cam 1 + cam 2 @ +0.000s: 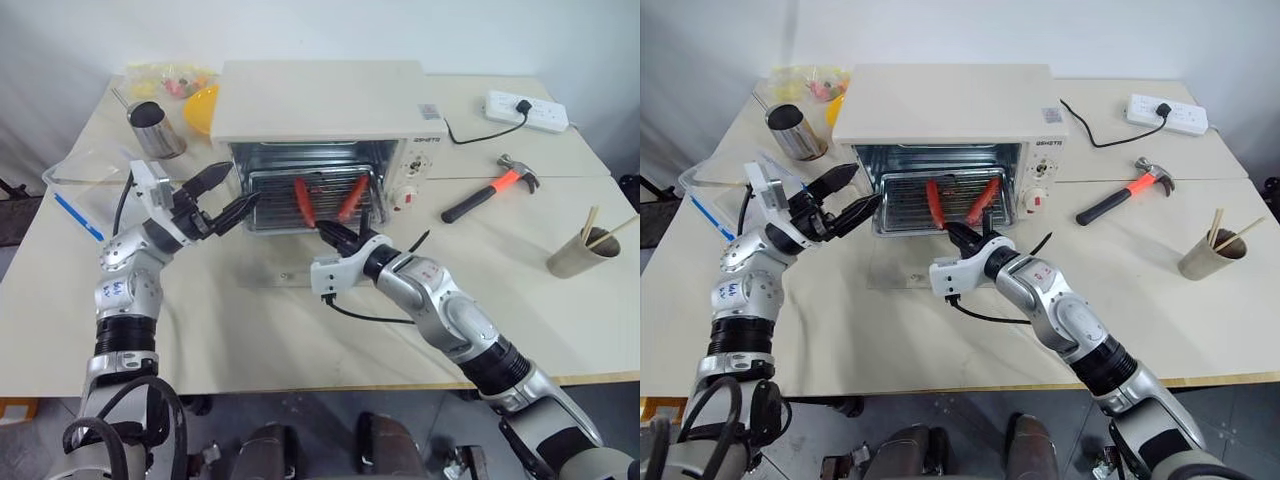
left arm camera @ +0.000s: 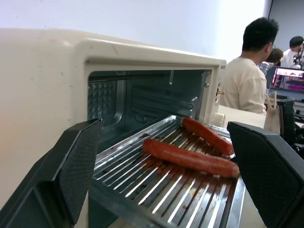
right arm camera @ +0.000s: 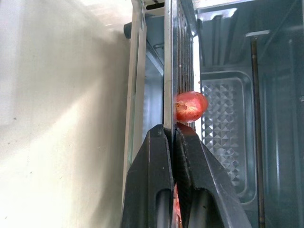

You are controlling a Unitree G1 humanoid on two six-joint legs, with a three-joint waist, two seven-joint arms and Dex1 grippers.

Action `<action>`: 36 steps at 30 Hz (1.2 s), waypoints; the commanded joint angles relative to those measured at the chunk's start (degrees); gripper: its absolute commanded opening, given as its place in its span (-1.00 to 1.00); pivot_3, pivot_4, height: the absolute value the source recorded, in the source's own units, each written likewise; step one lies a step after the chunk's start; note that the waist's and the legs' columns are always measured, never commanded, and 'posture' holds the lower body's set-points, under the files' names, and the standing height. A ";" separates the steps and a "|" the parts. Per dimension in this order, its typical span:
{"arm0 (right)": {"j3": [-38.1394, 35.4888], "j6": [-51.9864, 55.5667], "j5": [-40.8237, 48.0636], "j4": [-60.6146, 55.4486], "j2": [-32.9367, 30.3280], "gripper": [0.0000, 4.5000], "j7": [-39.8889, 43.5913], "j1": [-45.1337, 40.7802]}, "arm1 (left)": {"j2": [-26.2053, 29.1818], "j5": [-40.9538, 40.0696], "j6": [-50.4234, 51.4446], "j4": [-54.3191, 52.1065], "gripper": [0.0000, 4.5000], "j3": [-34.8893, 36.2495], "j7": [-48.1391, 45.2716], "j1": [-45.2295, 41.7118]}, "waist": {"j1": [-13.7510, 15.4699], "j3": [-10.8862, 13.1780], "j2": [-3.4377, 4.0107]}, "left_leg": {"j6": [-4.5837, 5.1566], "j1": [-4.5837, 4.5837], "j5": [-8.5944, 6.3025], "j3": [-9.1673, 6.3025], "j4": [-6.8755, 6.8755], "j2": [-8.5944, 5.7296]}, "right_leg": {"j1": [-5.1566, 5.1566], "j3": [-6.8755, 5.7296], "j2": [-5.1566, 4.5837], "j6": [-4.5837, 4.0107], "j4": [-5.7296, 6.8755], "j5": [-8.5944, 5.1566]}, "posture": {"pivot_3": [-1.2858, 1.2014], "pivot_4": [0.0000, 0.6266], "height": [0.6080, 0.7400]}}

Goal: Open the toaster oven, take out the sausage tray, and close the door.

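On the pale table [image 1: 300,330], I'm seeing the oven [image 1: 320,120] sitting open, the tray [image 1: 312,200] sticking out its mouth. Right gripper [image 1: 333,236] is pinching the tray's front edge; left gripper [image 1: 228,194] is hovering spread beside it. Hammer [image 1: 490,189], power strip [image 1: 527,110], people [image 2: 247,71] sitting behind.

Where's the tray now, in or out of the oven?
Partly out. The tray juts past the oven mouth, back end inside; the right gripper is shut on its front edge.

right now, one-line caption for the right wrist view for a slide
Right gripper, jaws shut on the front edge of the sausage tray, a sausage end just beyond, outside the open toaster oven.
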 commanded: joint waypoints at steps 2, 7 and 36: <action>-3.25 -3.46 1.33 -6.22 -1.78 -0.97 -0.11 1.11 | 3.28 -2.99 4.24 -7.94 1.00 2.39 -1.46 4.40 | 0.30 0.00 0.00 | -0.01 0.00 -0.01 -0.04 -0.03 0.01 | 0.00 -0.01 -0.01 0.00 -0.01 0.00 | 0.03 -0.52 1.00; -4.43 -5.89 2.70 -7.58 -2.94 -0.97 0.33 2.13 | 5.01 -4.13 6.03 -13.75 1.00 3.91 -1.34 9.00 | 0.47 0.00 0.00 | -0.01 -0.09 -0.04 -0.24 -0.05 0.03 | 0.00 -0.04 -0.03 0.00 -0.02 0.00 | 0.03 -0.52 1.00; -6.53 -12.33 4.35 -4.05 -3.10 -0.97 0.49 0.33 | 0.96 0.43 -1.43 4.30 1.00 0.06 -7.49 -4.47 | -0.08 -0.02 -0.04 | -0.06 0.03 0.13 -0.04 -0.06 -0.03 | 0.06 0.01 0.07 -0.05 -0.02 -0.03 | 0.03 -0.52 1.00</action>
